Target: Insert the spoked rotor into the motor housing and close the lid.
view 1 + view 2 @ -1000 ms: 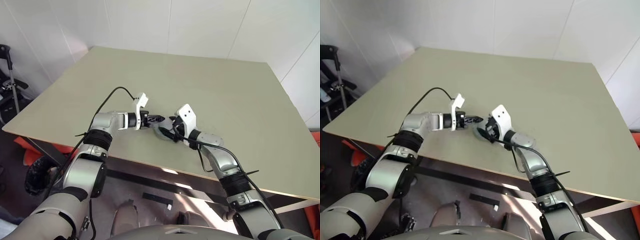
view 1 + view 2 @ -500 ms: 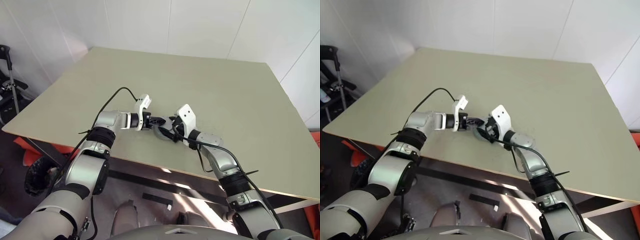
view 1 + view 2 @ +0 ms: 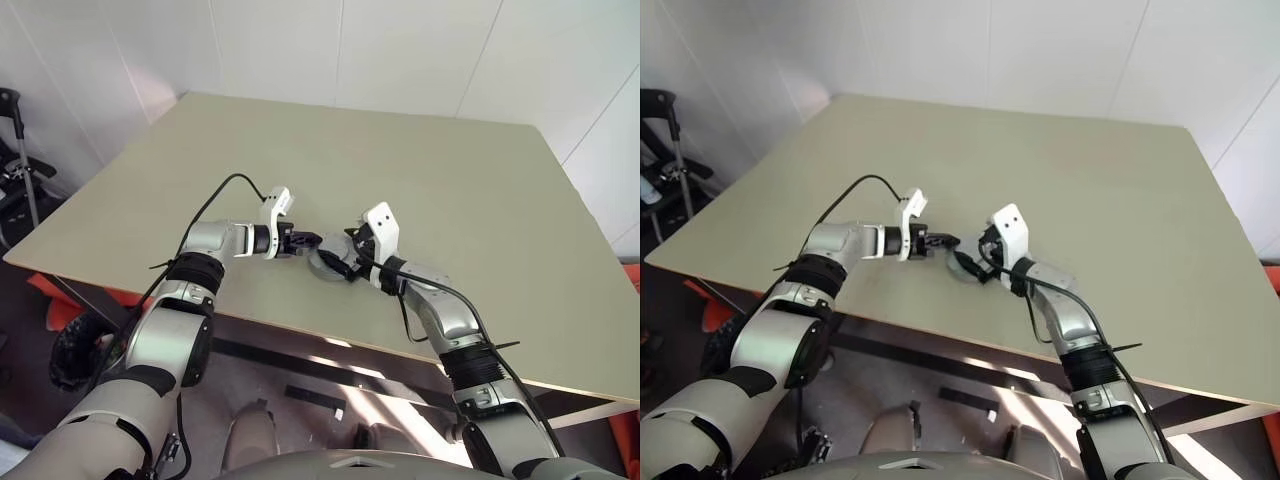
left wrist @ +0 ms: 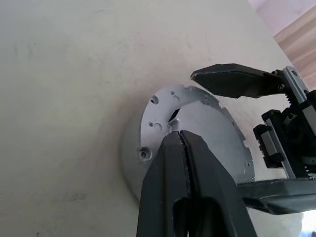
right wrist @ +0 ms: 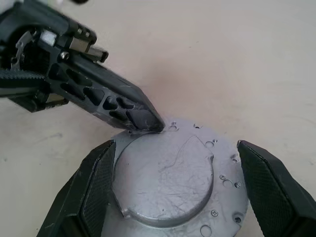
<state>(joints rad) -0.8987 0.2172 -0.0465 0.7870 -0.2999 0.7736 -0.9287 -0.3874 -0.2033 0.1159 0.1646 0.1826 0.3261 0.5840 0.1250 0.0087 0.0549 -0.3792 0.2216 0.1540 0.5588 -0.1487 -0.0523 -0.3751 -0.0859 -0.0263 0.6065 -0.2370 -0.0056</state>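
Pressing down on the round metal part, our left tool [image 5: 143,121] has its two black fingers squeezed tight together, with nothing between them. The tip rests on the top face of the lid [image 5: 173,170], near its edge. We think it is there to keep the lid flat and stop it from sliding on the table [image 3: 420,170].

Our right tool [image 5: 175,190] is spread wide, one finger on each side of the round part. The fingers sit just beside the rim, and we cannot tell if they touch it. It has hold of nothing. We think it stands this way to let go, or to take a fresh hold from both sides.

The lid is a silvery disc with small holes round its edge and a raised round middle. It lies on the motor housing [image 4: 129,163], whose pale wall peeks out under the lid's edge. Both sit on the table near its close edge, right between our two tools. The spoked rotor is likely inside, under the lid, but it is hidden.

The lid looks nearly seated. Next we may need one more firm push, and the part could slip sideways if we push off-centre.
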